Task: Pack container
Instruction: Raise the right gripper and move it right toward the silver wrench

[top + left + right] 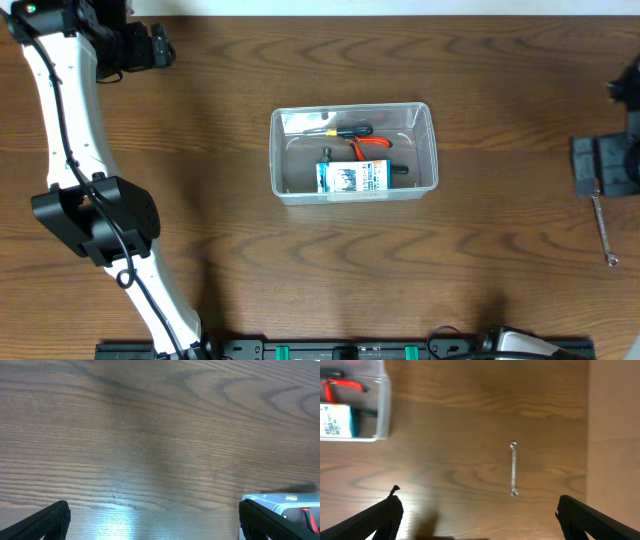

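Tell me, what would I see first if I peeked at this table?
Your eye would land on the clear container in the middle of the wooden table, with orange-handled pliers and a blue-and-white box inside it. Next you'd spot a shiny little wrench lying all alone near the table's right edge in the overhead view, well outside the container.

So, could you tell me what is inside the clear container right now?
The container holds a blue-and-white box, orange-handled pliers and a black-handled tool. A dark piece shows beside the box; anything under the box is hidden.
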Robot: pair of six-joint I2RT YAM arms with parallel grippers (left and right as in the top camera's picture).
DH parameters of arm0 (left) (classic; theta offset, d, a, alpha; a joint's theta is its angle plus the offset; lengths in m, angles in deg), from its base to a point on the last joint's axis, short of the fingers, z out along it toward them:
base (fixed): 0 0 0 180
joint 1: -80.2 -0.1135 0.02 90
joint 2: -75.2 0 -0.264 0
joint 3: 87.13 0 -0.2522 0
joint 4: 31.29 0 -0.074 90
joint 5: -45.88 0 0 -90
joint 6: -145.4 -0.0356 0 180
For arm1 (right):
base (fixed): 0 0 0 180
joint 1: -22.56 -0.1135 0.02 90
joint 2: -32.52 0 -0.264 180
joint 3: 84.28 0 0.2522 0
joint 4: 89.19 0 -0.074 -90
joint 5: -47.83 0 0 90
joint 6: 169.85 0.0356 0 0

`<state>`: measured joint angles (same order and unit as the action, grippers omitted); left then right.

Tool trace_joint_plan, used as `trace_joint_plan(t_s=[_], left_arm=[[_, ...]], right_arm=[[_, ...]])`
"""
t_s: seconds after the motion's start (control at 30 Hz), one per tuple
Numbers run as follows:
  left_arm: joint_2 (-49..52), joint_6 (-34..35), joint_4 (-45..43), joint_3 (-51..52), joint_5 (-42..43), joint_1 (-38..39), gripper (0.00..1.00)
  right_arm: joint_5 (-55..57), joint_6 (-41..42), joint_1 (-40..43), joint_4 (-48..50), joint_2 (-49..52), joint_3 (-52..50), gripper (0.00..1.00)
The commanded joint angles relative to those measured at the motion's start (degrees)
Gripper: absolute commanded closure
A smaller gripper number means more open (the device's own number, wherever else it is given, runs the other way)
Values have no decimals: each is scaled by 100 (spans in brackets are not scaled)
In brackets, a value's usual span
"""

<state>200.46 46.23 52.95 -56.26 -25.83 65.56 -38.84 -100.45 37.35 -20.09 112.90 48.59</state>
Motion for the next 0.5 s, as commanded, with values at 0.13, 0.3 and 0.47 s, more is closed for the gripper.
trace_joint_plan(t_s=[0.13, 0.3, 0.47], left_arm=[[-24, 7, 17, -98, 52, -24, 2], [-26, 7, 17, -98, 52, -24, 2], [-24, 7, 17, -98, 52, -24, 2]], right_arm=[[-772, -1360, 885, 153, 26, -715, 1], [-1237, -1864, 1504, 907, 146, -1864, 1], [-1211, -1567, 1683, 1209, 409, -2267, 1]])
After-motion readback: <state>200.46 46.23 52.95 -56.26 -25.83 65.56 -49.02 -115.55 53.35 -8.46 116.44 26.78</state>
